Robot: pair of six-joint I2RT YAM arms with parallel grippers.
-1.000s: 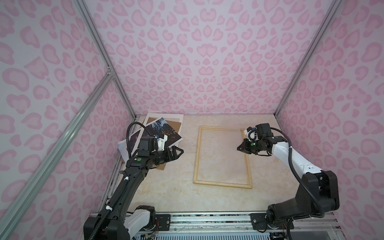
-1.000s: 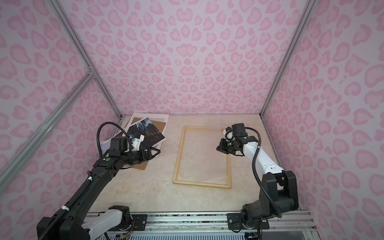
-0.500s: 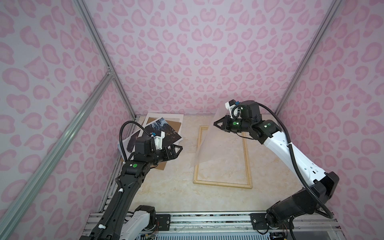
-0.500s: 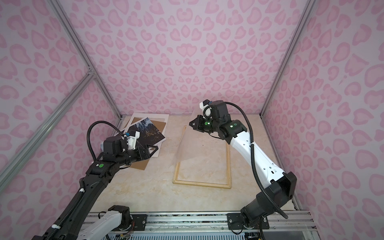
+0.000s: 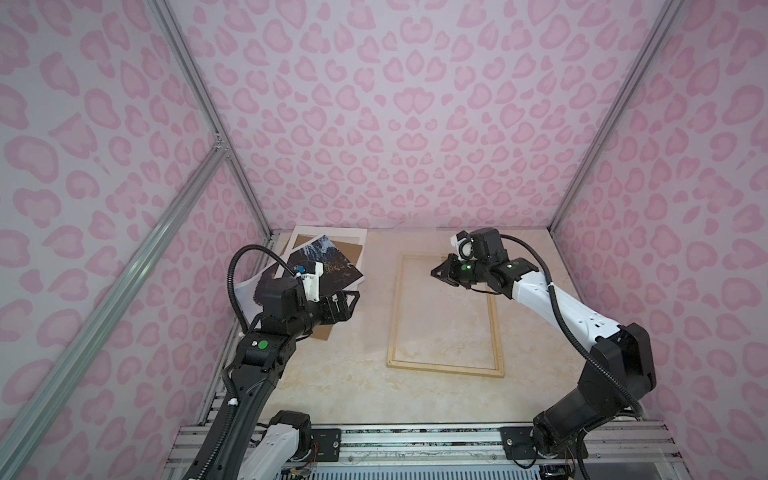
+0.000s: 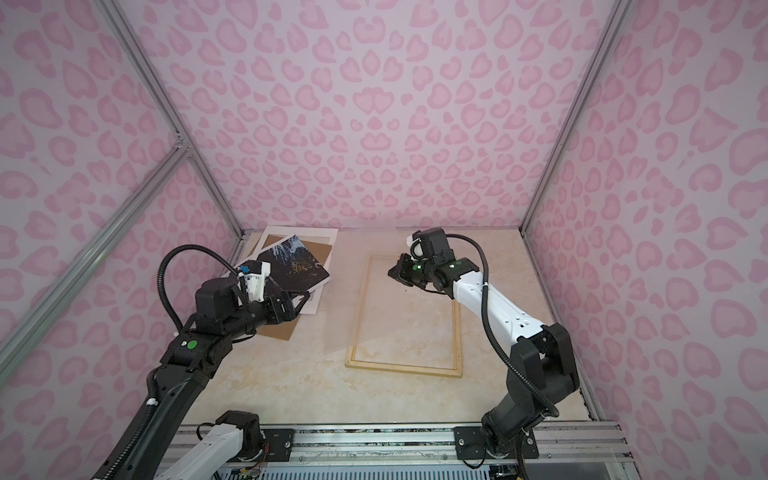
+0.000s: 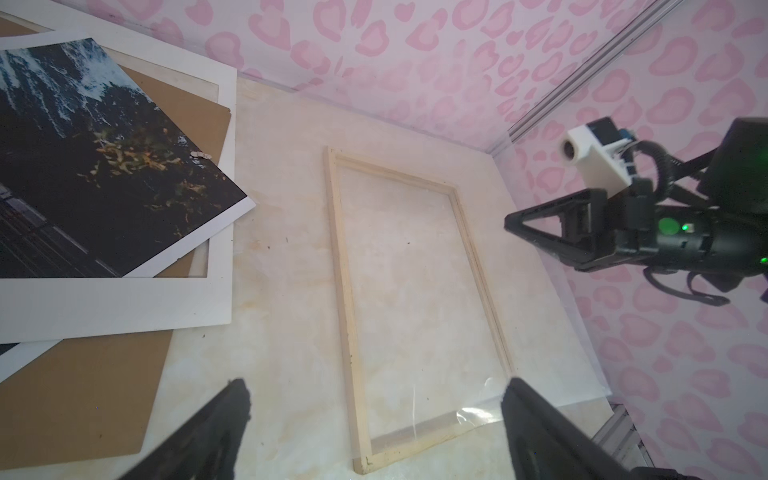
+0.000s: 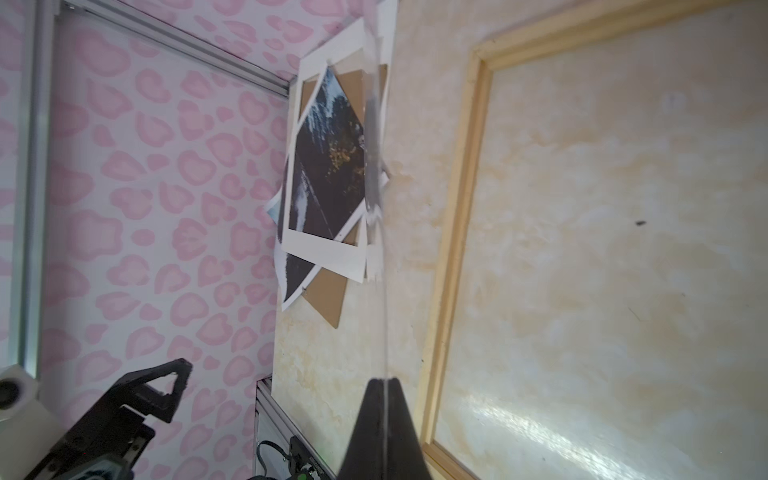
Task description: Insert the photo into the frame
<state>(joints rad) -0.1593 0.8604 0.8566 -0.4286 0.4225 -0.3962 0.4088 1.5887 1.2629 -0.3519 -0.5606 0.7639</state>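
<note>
At the far left of the pale marbled counter point(image 5: 332, 382), the dark waterfall-and-forest paper photo point(image 5: 332, 266) lies askew in a stack with a wide white mat board point(image 7: 124, 303) and a plain brown backing board point(image 7: 83, 395); it is not yet in the thin pale-wood rectangular frame point(image 5: 444, 370), which lies flat at centre, well apart; by my judgement the whole insertion remains. Right gripper point(image 5: 435, 273), extended over the frame's far end, has its jaws pinching a tilted clear transparent sheet point(image 7: 469, 415); left gripper point(image 5: 351, 301) hovers over the stack's near edge, jaws spread, holding nothing.
</note>
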